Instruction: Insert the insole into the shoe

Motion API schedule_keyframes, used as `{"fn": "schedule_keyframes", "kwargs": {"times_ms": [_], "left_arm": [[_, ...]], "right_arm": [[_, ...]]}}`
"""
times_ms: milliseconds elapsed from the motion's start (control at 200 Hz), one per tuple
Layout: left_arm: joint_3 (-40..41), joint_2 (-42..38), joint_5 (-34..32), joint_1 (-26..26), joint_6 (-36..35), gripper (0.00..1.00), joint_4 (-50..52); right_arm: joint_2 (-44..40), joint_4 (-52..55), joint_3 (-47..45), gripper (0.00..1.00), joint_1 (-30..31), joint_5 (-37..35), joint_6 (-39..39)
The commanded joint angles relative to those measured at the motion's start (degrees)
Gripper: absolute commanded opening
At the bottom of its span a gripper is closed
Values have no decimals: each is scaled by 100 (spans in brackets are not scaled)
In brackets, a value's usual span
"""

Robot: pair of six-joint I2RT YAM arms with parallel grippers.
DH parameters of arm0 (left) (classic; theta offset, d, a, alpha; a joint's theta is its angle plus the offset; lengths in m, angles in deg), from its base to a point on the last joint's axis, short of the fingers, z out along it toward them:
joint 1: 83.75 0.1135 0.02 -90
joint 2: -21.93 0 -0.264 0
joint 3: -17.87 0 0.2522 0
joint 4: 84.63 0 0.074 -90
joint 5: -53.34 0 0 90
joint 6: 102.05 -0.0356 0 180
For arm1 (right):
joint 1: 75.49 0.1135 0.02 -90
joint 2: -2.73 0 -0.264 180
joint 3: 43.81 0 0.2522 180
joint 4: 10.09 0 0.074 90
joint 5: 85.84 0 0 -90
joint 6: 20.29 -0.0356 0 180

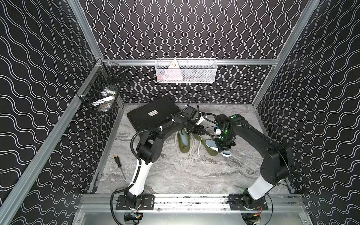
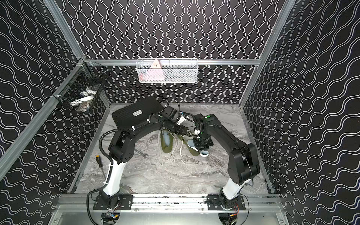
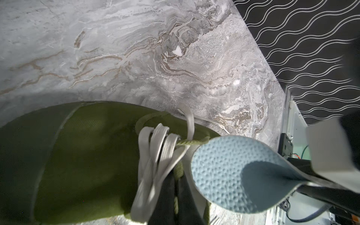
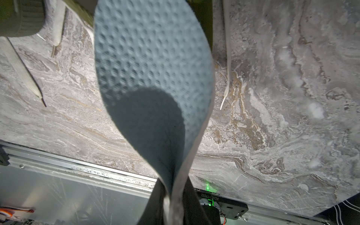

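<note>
An olive green shoe (image 1: 209,151) (image 2: 192,151) (image 3: 87,155) with grey laces (image 3: 155,155) lies on the marble table. My left gripper (image 1: 201,131) (image 3: 176,187) is shut on a green cord at the shoe's opening. The light blue dimpled insole (image 1: 212,144) (image 2: 191,144) (image 3: 233,175) (image 4: 153,78) hangs tilted over the opening, one end near the laces. My right gripper (image 1: 224,145) (image 4: 173,194) is closing on the insole's other end, which is folded between the fingers. The inside of the shoe is hidden.
A second olive shoe (image 1: 184,145) with a blue insole in it lies just to the left, and loose lace ends (image 1: 180,159) trail forward. A black case (image 1: 153,115) sits at the back left. A screwdriver (image 1: 119,167) lies by the left edge. Wire baskets (image 1: 186,71) (image 1: 103,93) hang on the walls.
</note>
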Motion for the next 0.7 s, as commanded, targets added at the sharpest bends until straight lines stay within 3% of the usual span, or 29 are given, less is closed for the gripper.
{"fn": "schedule_keyframes", "kwargs": {"times_ms": [0,335,696], "left_arm": [[-140,79,545,6,-24,0,-104],[-745,483,973,17,-287,0,709],[-922,660,1253,26,-259,0,724]], "right_arm": [[-23,-440,-85,16,-17,112,184],[-136,-1249,-200,14,-17,-9,931],[-143,-1551,-599,13,0,-455,1334]]}}
